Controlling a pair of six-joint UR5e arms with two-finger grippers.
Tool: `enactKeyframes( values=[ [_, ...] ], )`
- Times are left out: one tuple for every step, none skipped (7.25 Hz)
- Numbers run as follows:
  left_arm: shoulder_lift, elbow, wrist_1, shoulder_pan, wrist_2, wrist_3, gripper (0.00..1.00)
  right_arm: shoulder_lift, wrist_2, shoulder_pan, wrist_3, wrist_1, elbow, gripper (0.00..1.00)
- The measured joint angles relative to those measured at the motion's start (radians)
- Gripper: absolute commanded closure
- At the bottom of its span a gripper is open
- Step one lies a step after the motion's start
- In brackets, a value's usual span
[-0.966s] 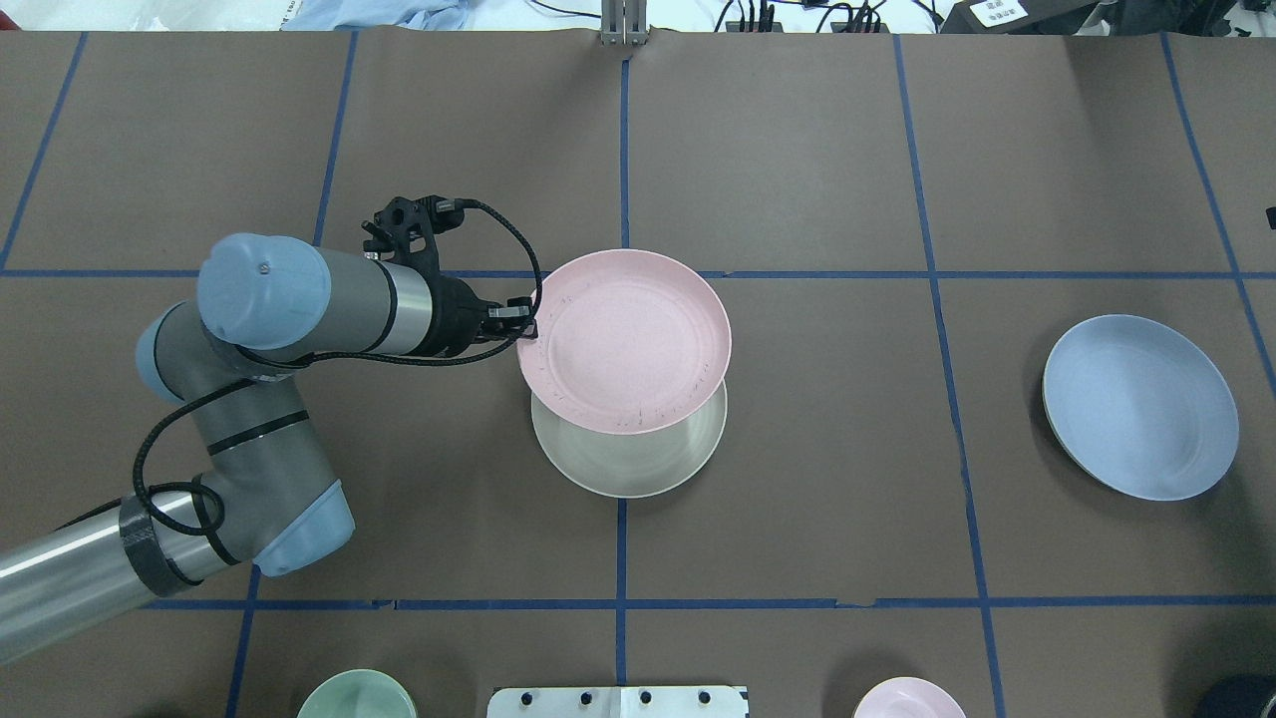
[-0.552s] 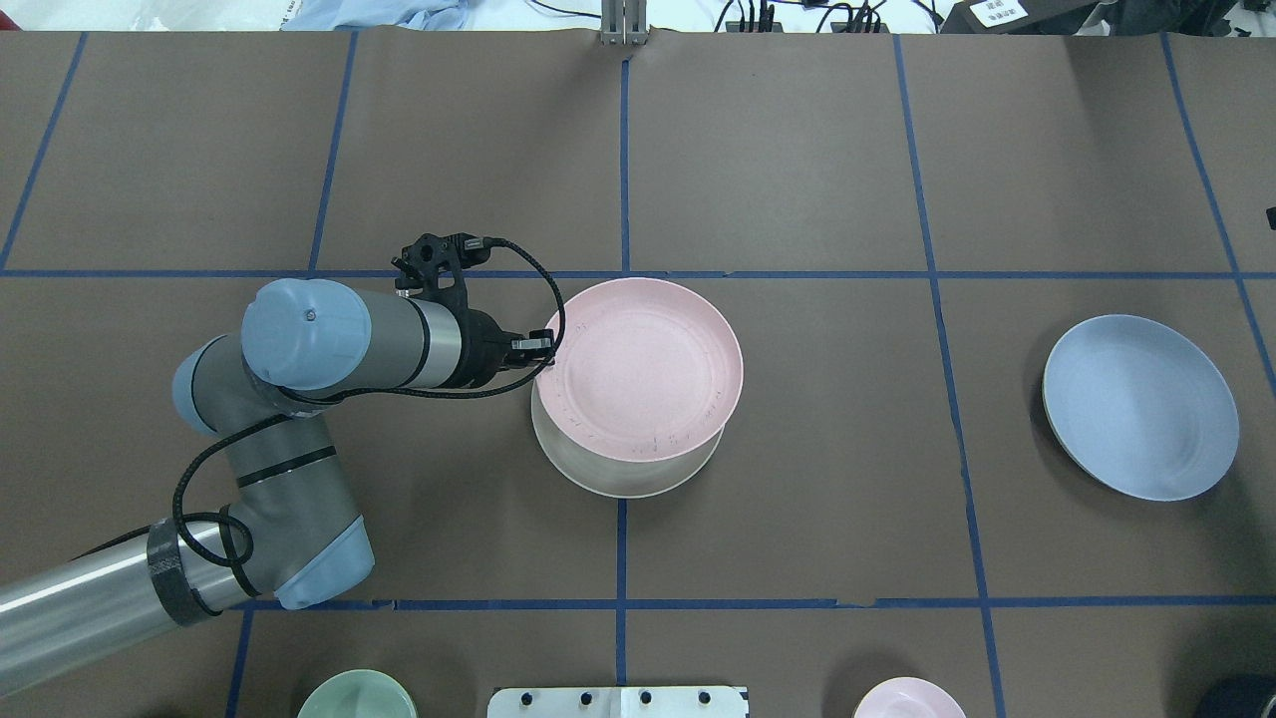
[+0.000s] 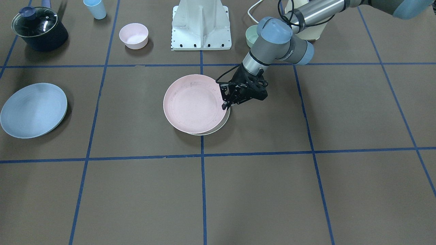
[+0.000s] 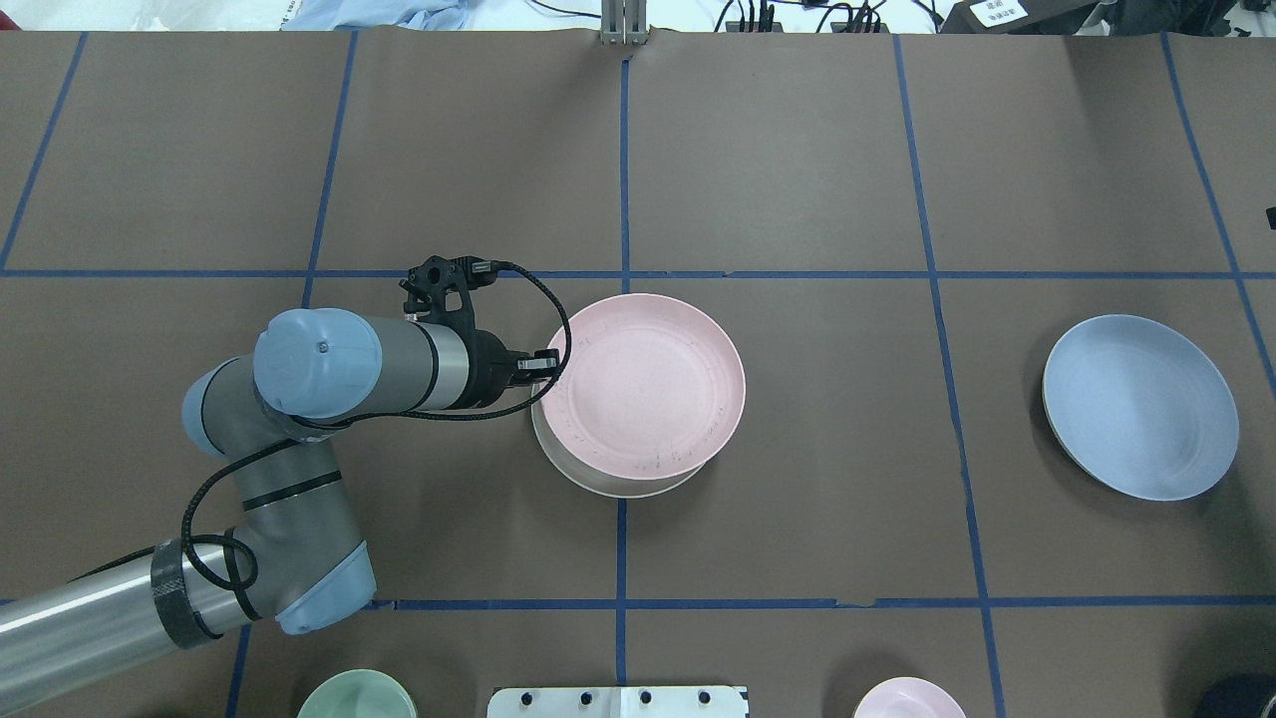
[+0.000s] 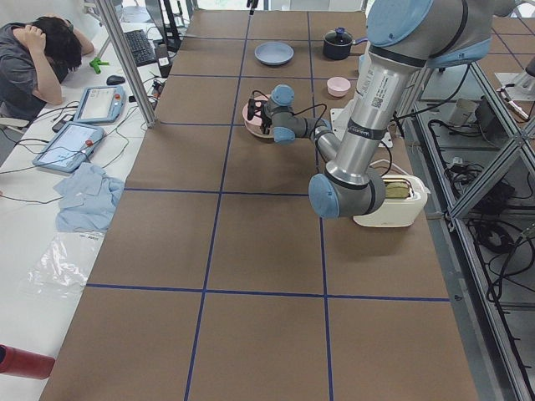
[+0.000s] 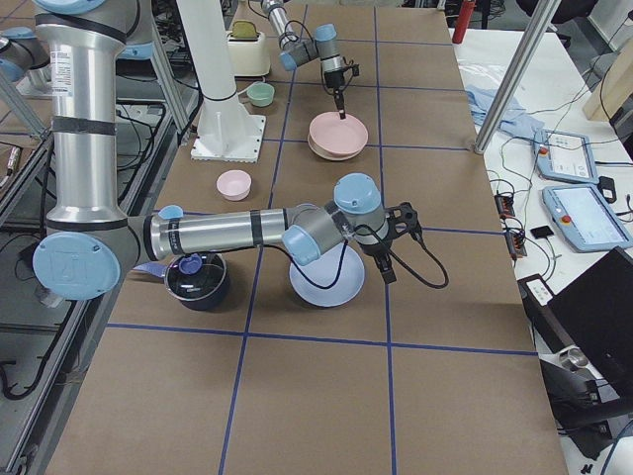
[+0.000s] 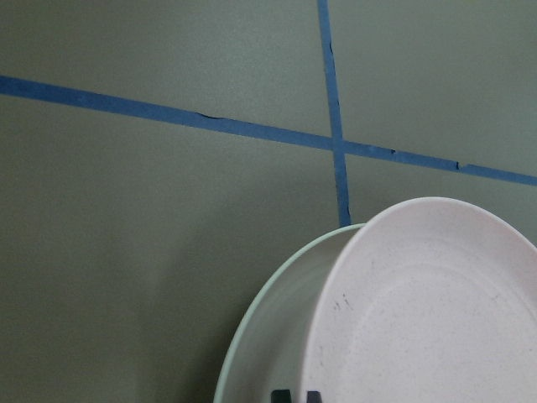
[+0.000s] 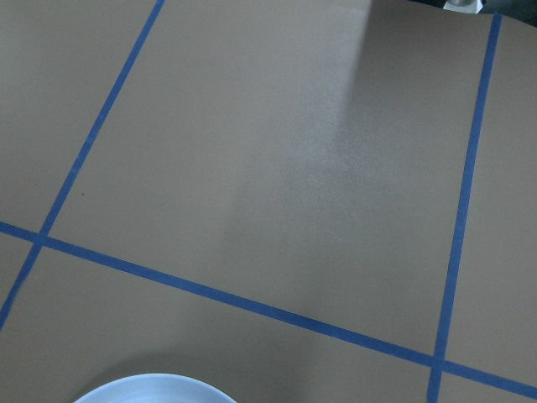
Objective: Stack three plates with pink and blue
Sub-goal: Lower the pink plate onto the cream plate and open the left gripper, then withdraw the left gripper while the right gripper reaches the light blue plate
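My left gripper [image 4: 543, 367] is shut on the left rim of the pale pink plate [image 4: 648, 384] and holds it over the cream-white plate [image 4: 618, 487]. The pink plate covers most of the cream one, offset slightly away from the robot. I cannot tell whether they touch. In the front view the gripper [image 3: 225, 103] pinches the pink plate [image 3: 194, 103] above the cream plate [image 3: 223, 124]. The pale blue plate [image 4: 1141, 407] lies alone far right. My right gripper [image 6: 388, 267] shows in the exterior right view, beside the blue plate [image 6: 326, 282]. I cannot tell its state.
A small pink bowl [image 3: 134, 35] and a mint-green bowl [image 3: 251, 35] stand by the robot's white base [image 3: 201, 25]. A lidded dark pot [image 3: 38, 29] and a blue cup [image 3: 95, 8] stand on the robot's right side. A toaster [image 5: 393, 200] stands near its left arm.
My left gripper has carried the pink plate toward the robot and slightly right. The plate now covers more of the cream-white plate. The blue plate has not moved.
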Motion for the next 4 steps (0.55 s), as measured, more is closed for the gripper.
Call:
enactKeyframes(
  values=[
    [0.002, 0.001, 0.0, 0.002, 0.001, 0.001, 0.71, 0.0, 0.0, 0.0, 0.0, 0.0, 0.0, 0.0],
    [0.003, 0.002, 0.0, 0.003, 0.002, 0.002, 0.3, 0.0, 0.0, 0.001, 0.0, -0.001, 0.0, 0.0],
    [0.004, 0.002, 0.0, 0.003, 0.002, 0.003, 0.01, 0.0, 0.0, 0.0, 0.0, -0.001, 0.0, 0.0],
    [0.006, 0.002, 0.0, 0.004, 0.003, 0.006, 0.0, 0.0, 0.0, 0.0, 0.0, -0.001, 0.0, 0.0]
  ],
)
